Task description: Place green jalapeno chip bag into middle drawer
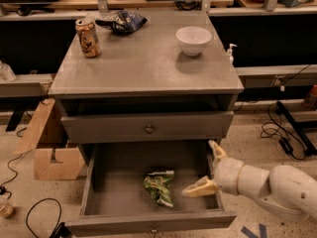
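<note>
Green jalapeno chip bag (159, 186) just beside wide, empty gripper (208, 170) jaws

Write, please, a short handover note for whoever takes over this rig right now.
Gripper: open and empty, at the right side of the open middle drawer, just right of the bag and apart from it.
Green jalapeno chip bag: lying on the drawer floor, near the front centre.
Done: the bag appears to be placed and let go.
Left: probably only drawing the arm clear; the drawer stands open.
On the cabinet top: soda can, dark blue snack bag, white bowl. The upper drawer is shut.
</note>
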Action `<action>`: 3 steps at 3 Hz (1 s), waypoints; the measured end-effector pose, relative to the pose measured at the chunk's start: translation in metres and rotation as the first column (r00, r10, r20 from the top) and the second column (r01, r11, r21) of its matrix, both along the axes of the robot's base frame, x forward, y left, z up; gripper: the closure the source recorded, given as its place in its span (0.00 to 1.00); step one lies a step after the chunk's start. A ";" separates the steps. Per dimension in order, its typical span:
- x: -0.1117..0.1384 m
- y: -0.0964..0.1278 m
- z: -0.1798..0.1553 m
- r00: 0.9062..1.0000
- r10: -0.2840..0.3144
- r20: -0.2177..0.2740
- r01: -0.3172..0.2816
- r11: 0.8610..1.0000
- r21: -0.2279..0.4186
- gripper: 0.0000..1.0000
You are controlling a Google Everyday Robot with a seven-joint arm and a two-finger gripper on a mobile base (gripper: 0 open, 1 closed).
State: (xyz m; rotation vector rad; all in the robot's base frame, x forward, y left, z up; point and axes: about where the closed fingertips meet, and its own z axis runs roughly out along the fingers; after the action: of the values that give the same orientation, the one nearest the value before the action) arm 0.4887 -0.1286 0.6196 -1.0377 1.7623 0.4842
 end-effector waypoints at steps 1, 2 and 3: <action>0.021 -0.015 0.062 0.995 0.018 0.103 -0.016 1.000 -0.013 0.00; 0.046 -0.022 0.121 0.983 0.036 0.181 -0.026 0.998 -0.056 0.00; 0.062 -0.021 0.183 0.968 0.064 0.242 -0.021 0.984 -0.175 0.00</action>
State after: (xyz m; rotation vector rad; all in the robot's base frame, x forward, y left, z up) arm 0.5505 -0.1500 0.8026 -1.2045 1.5816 0.2198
